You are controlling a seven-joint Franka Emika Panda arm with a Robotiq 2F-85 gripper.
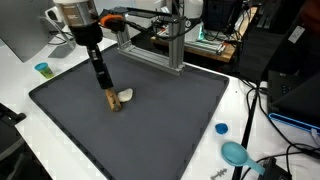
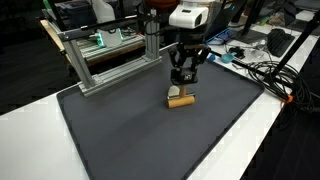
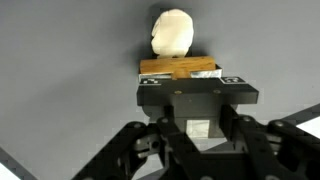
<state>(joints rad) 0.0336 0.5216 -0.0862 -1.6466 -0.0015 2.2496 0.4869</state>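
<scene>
Left of the frame's middle in an exterior view, the claw (image 1: 106,92) holds up the wooden block (image 1: 113,103). The block hangs above the dark worktop (image 1: 180,125), with a pale round lump (image 1: 126,96) just beside it. The block is lifted. The jaws are partly closed on the block.

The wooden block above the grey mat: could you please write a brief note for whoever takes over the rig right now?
Hand: raised, holding the wooden block; it is partly closed on the block.
Things: the block hangs above the grey mat, with a white lump close beside it.
Done: the hand is at the block.
Left: the block is not set down; it is held above the mat.
</scene>
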